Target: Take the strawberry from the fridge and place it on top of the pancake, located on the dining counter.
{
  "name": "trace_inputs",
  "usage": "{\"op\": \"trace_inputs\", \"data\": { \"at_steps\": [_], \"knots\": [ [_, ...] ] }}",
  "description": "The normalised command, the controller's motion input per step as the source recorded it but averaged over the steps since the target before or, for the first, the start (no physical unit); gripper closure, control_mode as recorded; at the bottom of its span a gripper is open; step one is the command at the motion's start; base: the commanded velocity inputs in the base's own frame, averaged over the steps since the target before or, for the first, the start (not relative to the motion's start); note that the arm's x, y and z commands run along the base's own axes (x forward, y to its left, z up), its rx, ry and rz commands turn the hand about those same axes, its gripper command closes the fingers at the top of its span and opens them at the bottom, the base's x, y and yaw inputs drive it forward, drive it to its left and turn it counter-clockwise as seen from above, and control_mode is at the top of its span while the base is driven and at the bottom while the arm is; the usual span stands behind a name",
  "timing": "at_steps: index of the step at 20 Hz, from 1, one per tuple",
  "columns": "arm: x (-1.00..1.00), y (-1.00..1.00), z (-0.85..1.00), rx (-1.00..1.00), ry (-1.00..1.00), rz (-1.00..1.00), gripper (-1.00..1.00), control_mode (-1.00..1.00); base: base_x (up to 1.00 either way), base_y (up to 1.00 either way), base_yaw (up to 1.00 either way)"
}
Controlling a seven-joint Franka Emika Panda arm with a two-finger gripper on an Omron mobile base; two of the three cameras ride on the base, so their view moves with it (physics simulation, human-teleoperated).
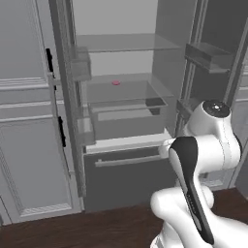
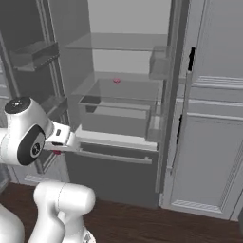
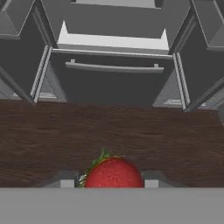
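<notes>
The fridge [image 1: 127, 177] [image 2: 113, 176] stands open in front of me, its glass shelves and clear drawer showing above the shut bottom drawer [image 3: 113, 84]. My gripper [image 3: 107, 182] is shut on the strawberry [image 3: 113, 174], a bright red lump with green leaves between the two finger tips. From the right base view the strawberry [image 2: 57, 152] is a small red spot under the hand, held out in front of the bottom drawer, clear of the shelves. The pancake and the dining counter are out of view.
A flat pale pink piece [image 1: 116, 83] [image 2: 116, 80] lies on the middle glass shelf. Both fridge doors hang open with bins [image 1: 209, 55] [image 2: 34, 53]. Light grey cabinets [image 1: 29, 145] [image 2: 209, 156] flank the fridge. Dark wood floor [image 3: 109, 131] lies below the hand.
</notes>
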Motion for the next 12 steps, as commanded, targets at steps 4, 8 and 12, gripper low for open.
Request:
{"op": "trace_inputs", "data": {
  "at_steps": [4,8,12],
  "knots": [
    [0.00,0.00,0.00,0.00,0.00,0.00,1.00,1.00,-0.98,0.36,0.44],
    [0.00,0.00,0.00,0.00,0.00,0.00,1.00,1.00,-1.00,0.41,0.58],
    [0.00,0.00,0.00,0.00,0.00,0.00,1.00,1.00,-0.81,0.40,0.69]
  ]
}}
